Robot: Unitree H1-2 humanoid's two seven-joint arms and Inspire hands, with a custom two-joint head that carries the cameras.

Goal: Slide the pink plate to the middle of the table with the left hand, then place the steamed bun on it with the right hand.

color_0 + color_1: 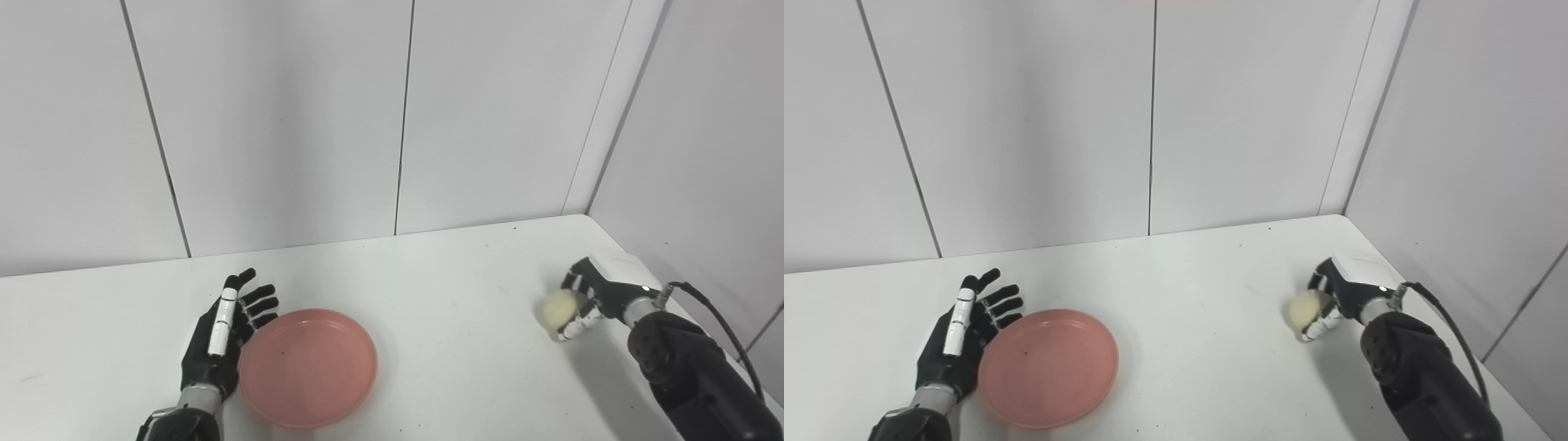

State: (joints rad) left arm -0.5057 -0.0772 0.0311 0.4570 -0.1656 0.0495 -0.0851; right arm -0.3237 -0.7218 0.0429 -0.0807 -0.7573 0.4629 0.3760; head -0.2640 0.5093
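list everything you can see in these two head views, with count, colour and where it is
pink plate: one, pink, empty, on the near left part of the table, against the open palm of the left hand
steamed bun: one, pale cream, on the right side of the table, inside the right hand's grasp
table: one, white, fills the lower half of both views
wall panels: white, with dark vertical seams, behind the table and along its right side
cable: one, black, loops from the right wrist along the right forearm
left hand: one, black with white segments, fingers spread, just left of the plate
right hand: one, black and white, fingers curled round the bun near the table's right edge
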